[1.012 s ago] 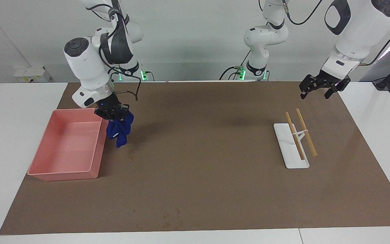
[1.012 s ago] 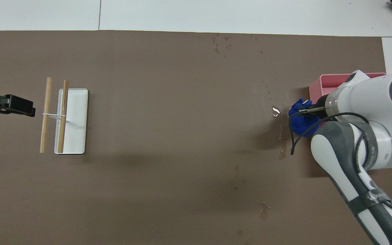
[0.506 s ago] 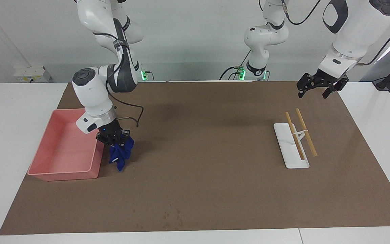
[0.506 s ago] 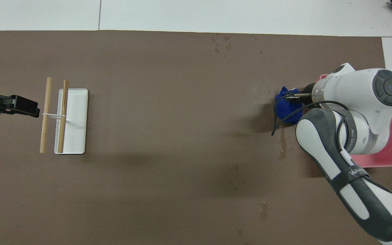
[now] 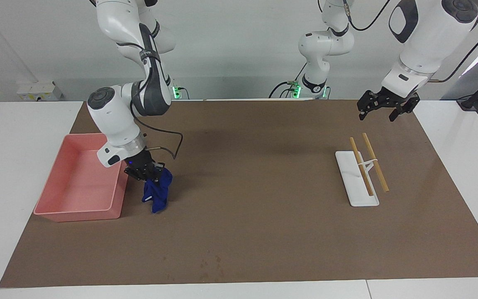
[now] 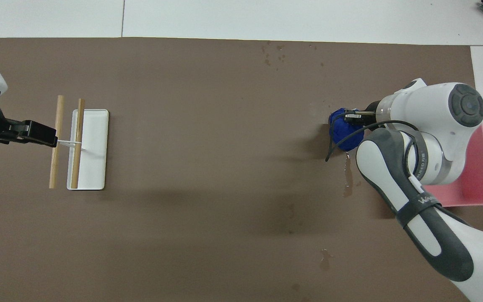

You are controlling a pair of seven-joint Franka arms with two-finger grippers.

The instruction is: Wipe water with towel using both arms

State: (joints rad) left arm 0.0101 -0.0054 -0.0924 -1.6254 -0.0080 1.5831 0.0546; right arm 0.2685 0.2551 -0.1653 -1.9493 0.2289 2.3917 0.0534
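1. Beside the pink tray (image 5: pixel 77 178), at the right arm's end of the table, my right gripper (image 5: pixel 145 172) is clenched on the towel (image 5: pixel 158 193).
2. Bunched and dark blue, the towel hangs from my fingers, its lower tip at the brown mat (image 5: pixel 243 232); whether it touches the mat I cannot tell.
3. From overhead, the towel (image 6: pixel 344 132) sits just beside a thin streak of water (image 6: pixel 347 180), which runs from it toward the robots.
4. More small drops (image 6: pixel 273 54) dot the mat's edge farthest from us.
5. Over the mat at the left arm's end, my left gripper (image 5: pixel 382 109) waits in the air, fingers spread and holding nothing.
6. Near that gripper, farther from the robots, a white stand (image 5: pixel 355 182) stands upright with two wooden sticks (image 5: pixel 367 164) held up above its base.
7. From overhead, my left gripper (image 6: pixel 32 133) covers the near stick's edge.
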